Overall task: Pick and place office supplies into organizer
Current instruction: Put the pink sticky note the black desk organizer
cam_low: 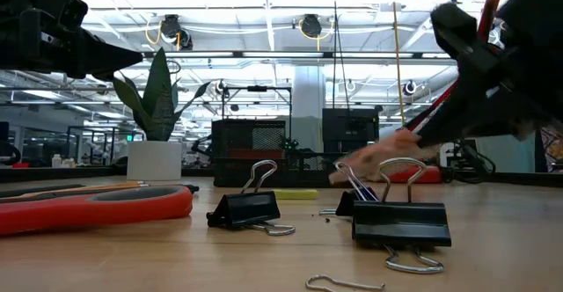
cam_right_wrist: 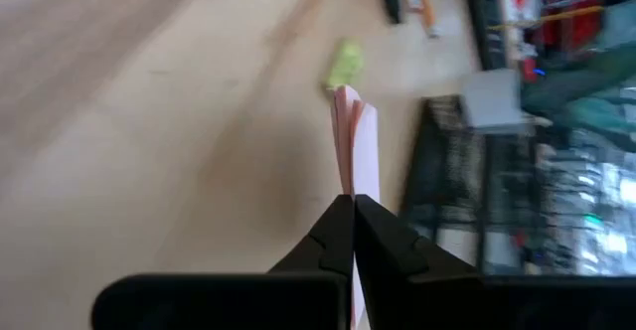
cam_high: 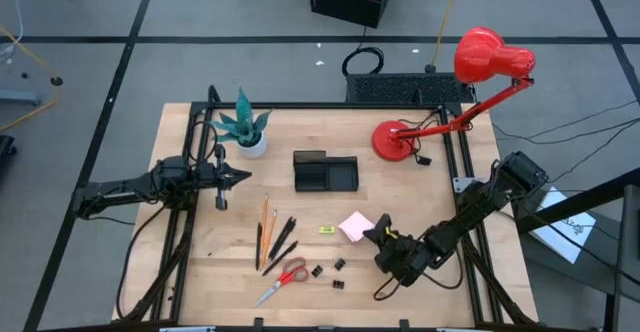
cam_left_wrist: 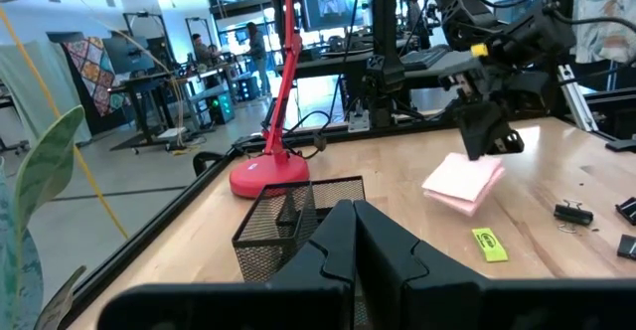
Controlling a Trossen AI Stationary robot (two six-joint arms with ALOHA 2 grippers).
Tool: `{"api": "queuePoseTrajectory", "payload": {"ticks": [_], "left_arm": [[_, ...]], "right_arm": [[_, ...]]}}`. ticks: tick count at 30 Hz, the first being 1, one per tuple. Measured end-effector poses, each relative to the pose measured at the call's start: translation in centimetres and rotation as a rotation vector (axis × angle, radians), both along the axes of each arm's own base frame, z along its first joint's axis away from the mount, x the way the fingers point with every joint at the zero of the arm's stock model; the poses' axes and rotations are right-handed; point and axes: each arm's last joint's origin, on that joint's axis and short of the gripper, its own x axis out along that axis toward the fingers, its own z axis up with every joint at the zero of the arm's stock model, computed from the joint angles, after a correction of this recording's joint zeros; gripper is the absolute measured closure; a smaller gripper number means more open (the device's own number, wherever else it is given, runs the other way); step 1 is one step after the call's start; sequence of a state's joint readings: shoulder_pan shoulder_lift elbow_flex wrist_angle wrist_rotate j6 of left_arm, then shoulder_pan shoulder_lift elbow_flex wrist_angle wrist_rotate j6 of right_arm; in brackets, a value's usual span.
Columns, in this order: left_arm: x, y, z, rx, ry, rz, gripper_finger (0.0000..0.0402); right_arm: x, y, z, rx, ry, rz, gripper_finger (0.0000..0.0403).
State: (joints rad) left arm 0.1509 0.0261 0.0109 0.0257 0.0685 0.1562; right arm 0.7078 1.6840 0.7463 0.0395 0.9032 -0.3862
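The right gripper (cam_high: 377, 231) is down at the near right of the tabletop (cam_high: 180, 142), its jaws clenched on the edge of the pink pad (cam_high: 354, 226). In the right wrist view the pad (cam_right_wrist: 356, 146) runs straight out from between the closed fingertips, and the small yellow piece (cam_right_wrist: 344, 65) lies just beyond it on the wood. The organizer (cam_high: 325, 172) sits mid-table, well apart from the pad, with the lamp (cam_high: 455, 97) to its right and the plant (cam_high: 246, 127) to its left. Pencils (cam_high: 265, 217) and pens (cam_high: 281, 244) lie in front of the organizer, scissors (cam_high: 285, 278) nearer the front edge, and binder clips (cam_high: 328, 270) just right of those. The left gripper (cam_high: 240, 175) hovers at the left side near the plant, jaws shut and empty.
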Motion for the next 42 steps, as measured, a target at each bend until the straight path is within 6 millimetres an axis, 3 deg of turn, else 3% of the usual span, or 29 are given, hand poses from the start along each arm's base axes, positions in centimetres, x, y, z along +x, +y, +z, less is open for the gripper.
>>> {"api": "queuePoseTrajectory", "payload": {"ticks": [7, 16, 29, 42], "left_arm": [[0.0, 0.0, 0.0, -0.002, 0.000, 0.000, 0.0394], [0.0, 0.0, 0.0, -0.004, 0.000, 0.000, 0.0394], [0.0, 0.0, 0.0, -0.007, 0.000, 0.000, 0.0394], [0.0, 0.0, 0.0, -0.004, 0.000, 0.000, 0.0394]], "right_arm": [[1.1, 0.7, 1.6, -0.091, -0.046, -0.004, 0.0403], [2.1, 0.5, 3.4, -0.347, -0.113, -0.108, 0.0403], [6.9, -3.7, 6.2, -0.216, -0.225, -0.358, 0.0403], [8.3, -7.3, 6.1, -0.108, -0.233, -0.463, 0.0403]]}}
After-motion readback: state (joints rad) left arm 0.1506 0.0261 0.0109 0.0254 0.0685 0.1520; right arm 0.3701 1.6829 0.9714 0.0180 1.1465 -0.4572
